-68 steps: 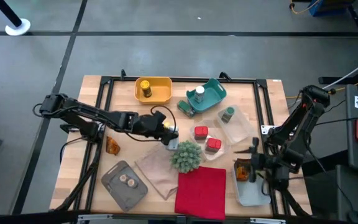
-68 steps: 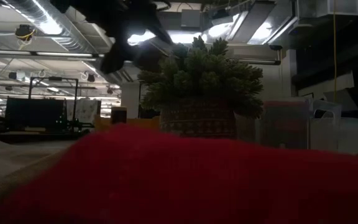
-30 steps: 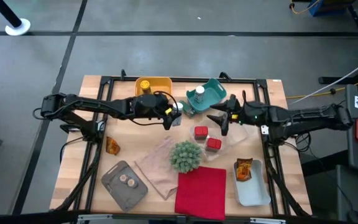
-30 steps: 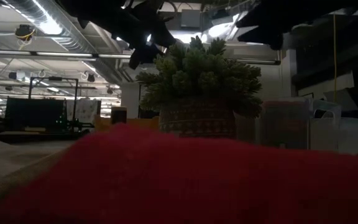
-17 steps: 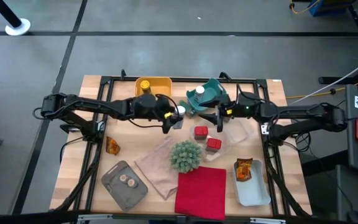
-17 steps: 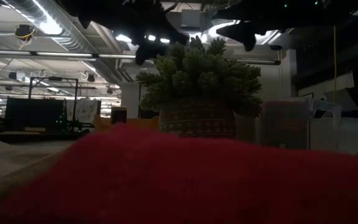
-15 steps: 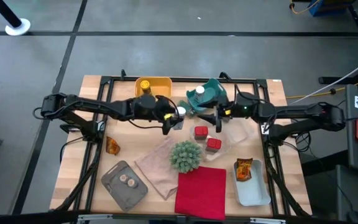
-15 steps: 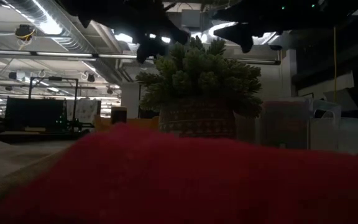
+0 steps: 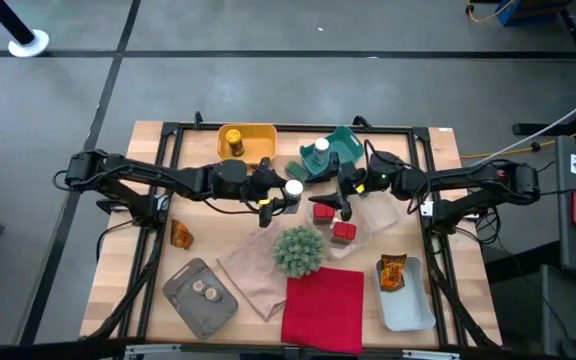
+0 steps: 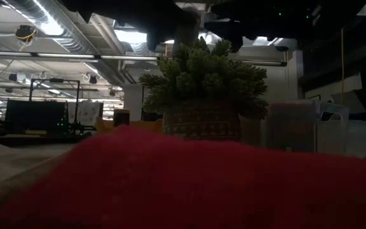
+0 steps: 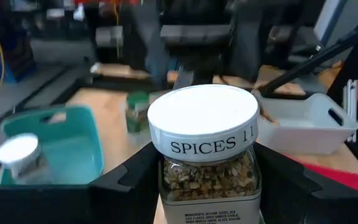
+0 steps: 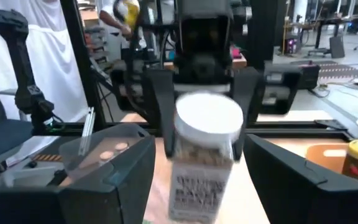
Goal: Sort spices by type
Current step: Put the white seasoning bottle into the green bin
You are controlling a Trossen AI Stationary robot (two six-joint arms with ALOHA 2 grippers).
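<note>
My left gripper (image 9: 280, 193) (image 11: 209, 186) is shut on a white-capped clear jar (image 9: 293, 187) of brown spice, above the middle of the table. My right gripper (image 9: 340, 203) (image 12: 201, 186) faces it from the right, open and empty, above a red tin (image 9: 323, 211). The jar (image 12: 207, 146) stands a short way ahead of its fingers. Another red tin (image 9: 344, 232) lies nearby. A white-capped jar (image 9: 320, 148) stands in the teal tray (image 9: 343, 150) and a yellow jar (image 9: 233, 141) in the yellow tray (image 9: 258, 140). One orange packet (image 9: 180, 233) lies on the table, another (image 9: 392, 272) in the white tray (image 9: 406, 310). Brown discs (image 9: 205, 290) lie in the grey tray (image 9: 190, 305). My left gripper pinches the jar's glass body (image 11: 209, 180) just below the white cap (image 11: 202, 115), one finger (image 11: 132, 183) on each side. The fingers come about level from the table's left. The jar stands upright, cap up, lifted clear of the table.
The spiky plant ball (image 9: 299, 250) sits near the middle front, with a red cloth (image 9: 323, 308) and a beige cloth (image 9: 253, 270) beside it. A clear container (image 9: 386, 208) lies under my right arm. A green jar (image 11: 137, 109) shows beyond the held jar. A black frame rims the table.
My right gripper has gone toward the table's left, to over the red tin, and turned to face the held jar. My left gripper has carried the jar a little toward the right and far edge and rolled it, so its cap faces up.
</note>
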